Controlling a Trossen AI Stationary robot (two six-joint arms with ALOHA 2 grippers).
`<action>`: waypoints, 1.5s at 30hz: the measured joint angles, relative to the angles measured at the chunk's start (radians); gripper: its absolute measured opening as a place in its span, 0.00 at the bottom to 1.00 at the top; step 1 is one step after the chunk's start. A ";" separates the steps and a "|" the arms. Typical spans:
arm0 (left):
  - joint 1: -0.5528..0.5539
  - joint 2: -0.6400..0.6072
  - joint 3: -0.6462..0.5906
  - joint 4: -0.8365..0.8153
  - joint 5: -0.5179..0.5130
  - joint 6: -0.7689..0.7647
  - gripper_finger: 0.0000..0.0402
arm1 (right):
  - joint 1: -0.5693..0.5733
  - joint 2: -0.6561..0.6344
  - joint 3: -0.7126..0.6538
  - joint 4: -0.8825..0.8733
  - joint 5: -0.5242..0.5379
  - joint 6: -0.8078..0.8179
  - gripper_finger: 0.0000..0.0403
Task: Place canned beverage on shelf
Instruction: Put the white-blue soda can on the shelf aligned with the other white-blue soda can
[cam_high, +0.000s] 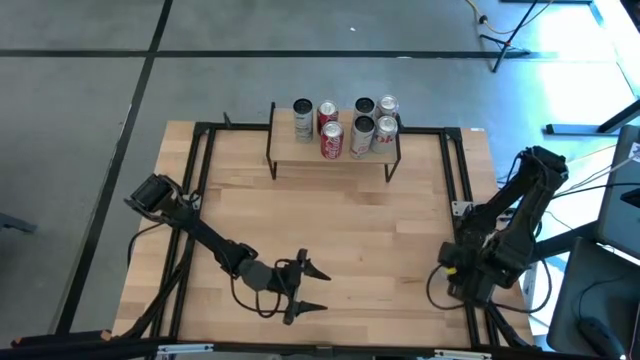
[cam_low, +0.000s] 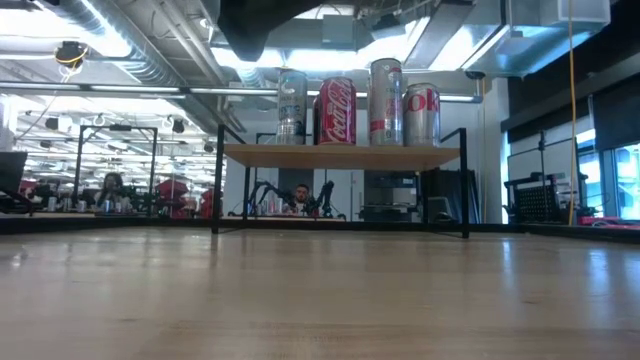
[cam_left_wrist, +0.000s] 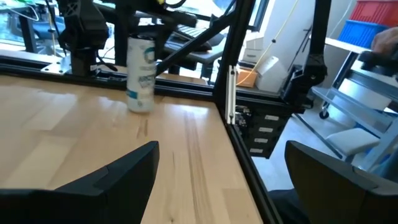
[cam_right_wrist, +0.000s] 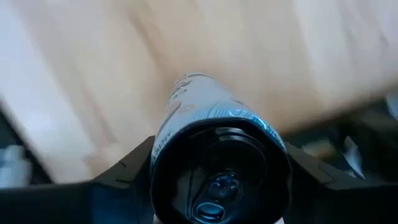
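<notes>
A white and light-blue can with a black lid (cam_right_wrist: 199, 106) stands upright between my right gripper's (cam_right_wrist: 217, 171) fingers, near the table's right edge. It also shows in the left wrist view (cam_left_wrist: 142, 73). In the high view my right arm (cam_high: 490, 250) hides it. The shelf (cam_high: 300, 150), a light-wood board on black legs, stands at the far middle and carries several cans (cam_high: 345, 125); both show in the low view, the shelf (cam_low: 340, 155) and its cans (cam_low: 355, 100). My left gripper (cam_high: 326, 289) is open and empty near the front edge. My right gripper pinches the can between its two fingers, on opposite sides of the wall just under the lid (cam_right_wrist: 163, 149). The fingers come from above, pointing down along the can. The can is upright; I cannot tell whether its base (cam_left_wrist: 140, 109) is clear of the table.
Black metal rails (cam_high: 455, 180) run along the tabletop's left and right sides. Bare wood (cam_high: 340, 230) lies between the shelf and both grippers. Beyond the right edge stand carts and equipment (cam_left_wrist: 348, 112). People sit in the room behind the shelf (cam_low: 300, 198).
</notes>
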 joint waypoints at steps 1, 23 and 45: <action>0.000 0.000 0.000 -0.001 0.000 -0.005 0.83 | -0.011 0.004 0.005 0.035 0.026 -0.044 0.55; 0.002 0.000 0.000 -0.085 -0.055 -0.047 0.83 | -0.516 0.480 0.517 0.116 0.032 -1.092 0.55; 0.040 0.000 0.000 -0.153 -0.068 -0.078 0.83 | -0.653 0.596 0.585 0.167 -0.013 -1.278 0.88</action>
